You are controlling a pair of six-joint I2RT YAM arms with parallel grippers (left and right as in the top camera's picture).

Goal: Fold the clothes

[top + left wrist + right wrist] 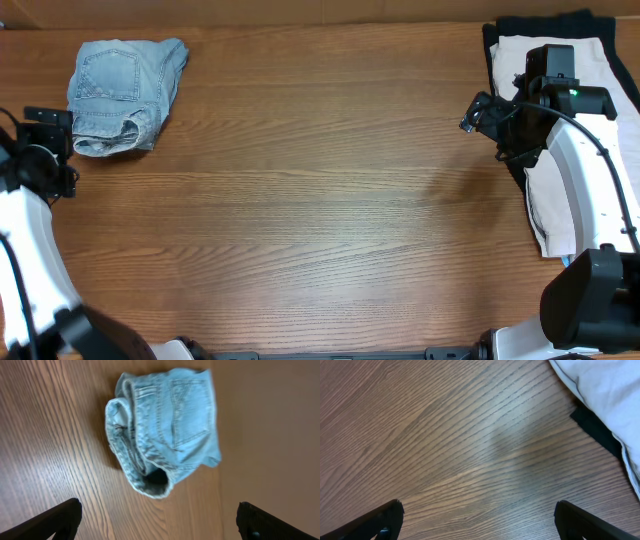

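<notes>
Folded light-blue denim shorts [122, 92] lie at the table's far left corner; they also show in the left wrist view [165, 427]. My left gripper [157, 517] is open and empty, hovering just short of the shorts, at the table's left edge in the overhead view [50, 150]. A white garment [570, 130] lies on top of a black garment [545, 25] at the far right; both show in the right wrist view, white [605, 390] and black [595, 425]. My right gripper [477, 520] is open and empty over bare wood, left of that pile [490, 115].
The wooden table [320, 200] spans the whole view. The right arm's white link lies over the white garment along the right edge.
</notes>
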